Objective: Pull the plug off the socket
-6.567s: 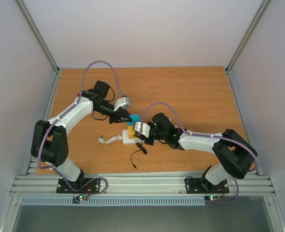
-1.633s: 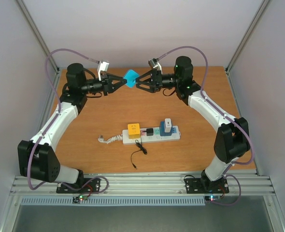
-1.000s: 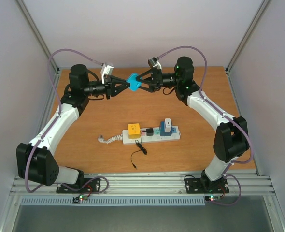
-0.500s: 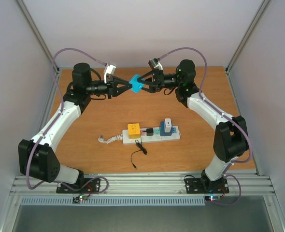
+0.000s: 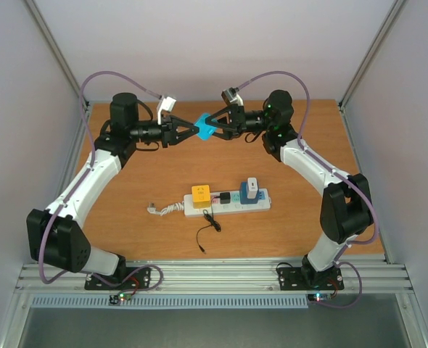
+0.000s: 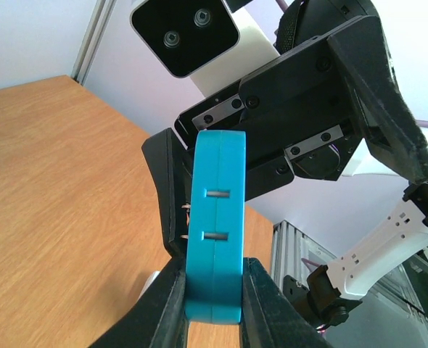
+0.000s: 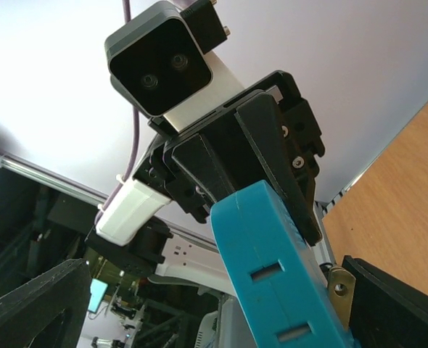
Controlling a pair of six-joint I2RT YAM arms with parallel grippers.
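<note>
A blue plug with two slots hangs in the air over the far part of the table. My left gripper is shut on it from the left, fingers pressed on both flat sides of the plug. My right gripper faces it from the right and is open, jaws wide on either side of the plug, the right finger close to it. The socket, a white strip, lies on the table below.
A yellow plug, a small black plug and a blue-and-white plug sit in the strip. Its coiled white cord trails left. A thin black cable runs toward the near edge. Grey walls enclose the table.
My left gripper has carried the blue plug up, between the right gripper's open jaws. The right arm has moved well up.
</note>
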